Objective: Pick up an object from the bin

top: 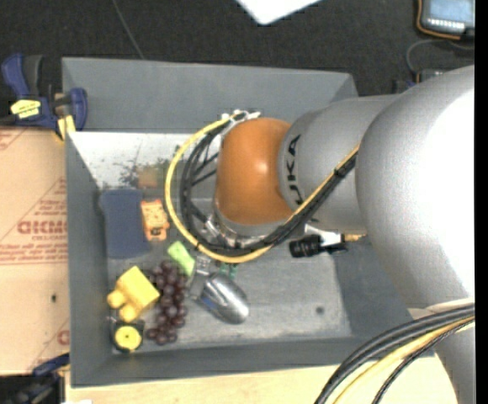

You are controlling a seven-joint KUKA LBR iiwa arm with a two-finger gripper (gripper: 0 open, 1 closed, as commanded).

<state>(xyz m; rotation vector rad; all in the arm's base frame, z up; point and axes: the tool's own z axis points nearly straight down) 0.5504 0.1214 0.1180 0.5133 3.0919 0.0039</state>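
Note:
Below the orange cover, my gripper (202, 273) reaches down into the lower middle of the bin. It is near a silver-grey rounded thing (225, 300) that lies on the bin floor. A small green piece (180, 254) sits just to the gripper's left. A bunch of dark purple grapes (170, 298) lies beside that. Nothing can be seen held.
A yellow block toy (135, 291) and a yellow round piece (127, 337) lie at the lower left. A blue rectangular block (121, 222) and a small orange toy (153, 219) rest by the left wall. The arm covers the bin's right and back.

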